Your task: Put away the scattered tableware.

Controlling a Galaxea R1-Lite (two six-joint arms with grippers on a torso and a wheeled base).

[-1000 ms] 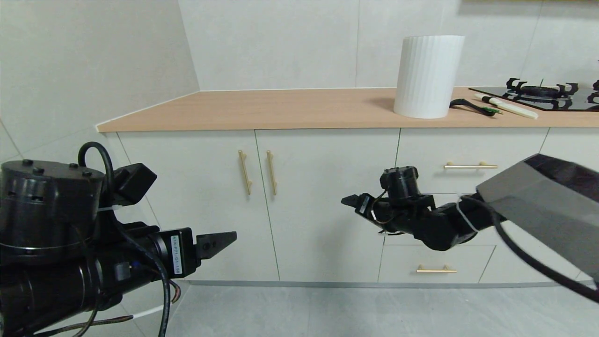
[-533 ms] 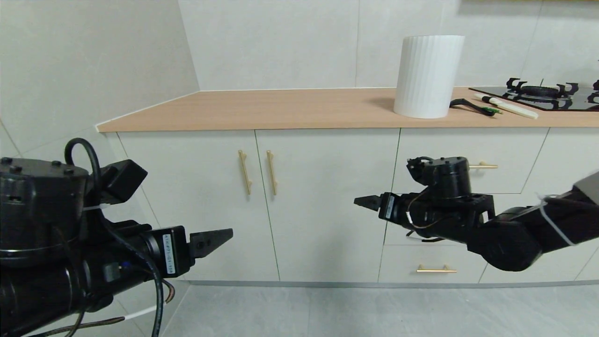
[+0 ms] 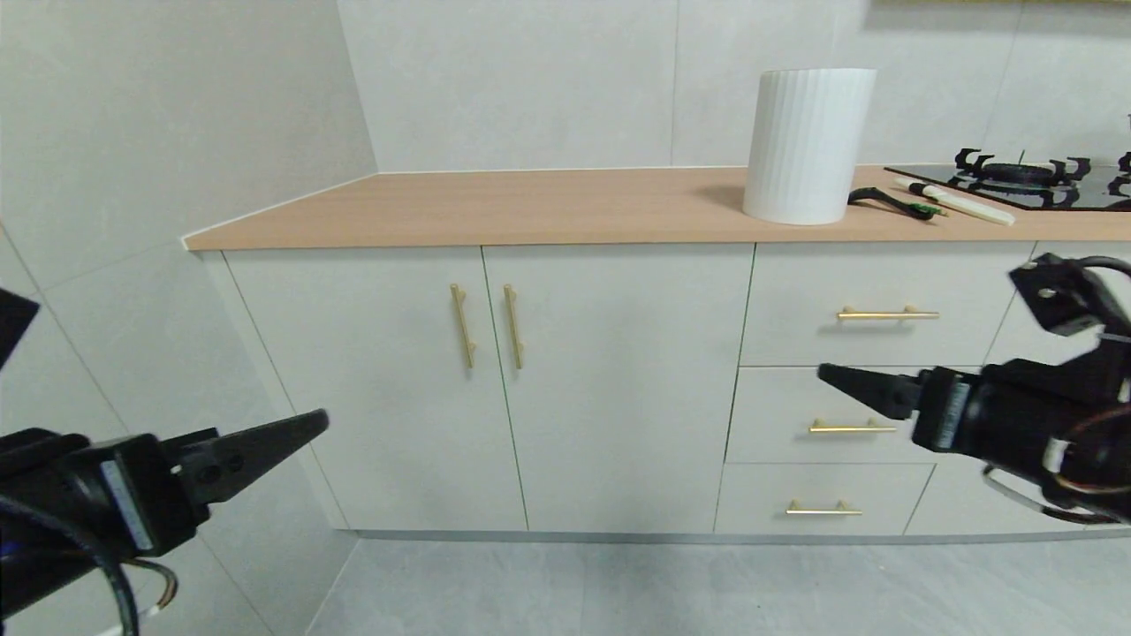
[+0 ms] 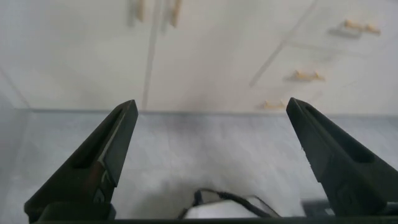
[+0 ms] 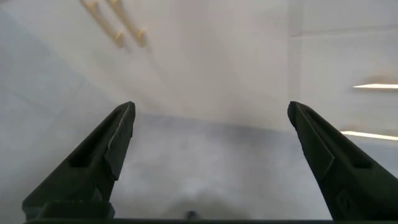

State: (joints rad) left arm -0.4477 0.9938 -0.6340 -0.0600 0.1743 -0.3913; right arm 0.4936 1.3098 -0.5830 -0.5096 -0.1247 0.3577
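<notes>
While both arms hang low in front of the cabinets, the tableware sits up on the wooden counter (image 3: 530, 208), well above either of them. From where I stand, two pieces lie loose there: a black-handled utensil (image 3: 888, 200) and a pale utensil (image 3: 963, 205) with a bit of black near its far end. They rest side by side, just beside the white canister (image 3: 808, 146) at their nine o'clock, with the stove (image 3: 1025, 181) at their three o'clock. I cannot tell whether the black one touches the canister. Their long axes run close to the nine-to-three line, tipped slightly toward four.

The right gripper (image 3: 839, 380) is level with the middle drawer handle (image 3: 844, 428), and its jaws stand wide apart around nothing, as its wrist view (image 5: 211, 162) makes plain. The left gripper (image 3: 300, 430) is down at the cabinet's far corner, its jaws just as wide (image 4: 211, 162) and empty.

What matters next is this: the utensils lie at about one o'clock from the right gripper, but far off at two o'clock from the left. The right arm looks the nearer one for the pick. It would have to rise over the counter edge and set its jaws across those long handles. The canister is probably where they belong.
</notes>
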